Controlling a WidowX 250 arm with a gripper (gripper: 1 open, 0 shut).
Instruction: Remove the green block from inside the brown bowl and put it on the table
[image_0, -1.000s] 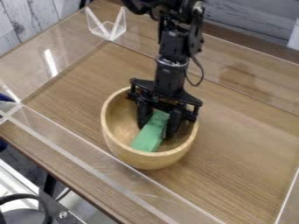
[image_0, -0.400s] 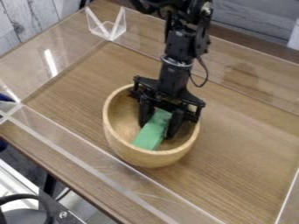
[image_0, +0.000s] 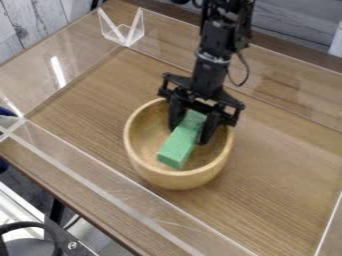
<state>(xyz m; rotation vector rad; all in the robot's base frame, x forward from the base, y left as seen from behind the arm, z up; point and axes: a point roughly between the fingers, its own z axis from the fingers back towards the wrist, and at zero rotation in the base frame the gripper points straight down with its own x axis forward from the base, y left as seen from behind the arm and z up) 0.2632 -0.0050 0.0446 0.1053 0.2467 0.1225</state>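
The green block (image_0: 179, 145) is tilted, its upper end between my gripper's fingers and its lower end still low inside the brown bowl (image_0: 144, 168). My gripper (image_0: 201, 116) hangs straight down over the bowl's far half, its black fingers (image_0: 173, 103) closed on either side of the block's top. The bowl stands on the wood-grain table (image_0: 94, 100), near the middle. Whether the block's lower end touches the bowl's floor I cannot tell.
Low clear acrylic walls (image_0: 80, 190) edge the table at the front and left. A small clear bracket (image_0: 123, 28) stands at the back left. Bare wood lies on every side of the bowl.
The arm has risen and shifted slightly right, lifting the block's upper end with it. The bowl has slid a little to the right.
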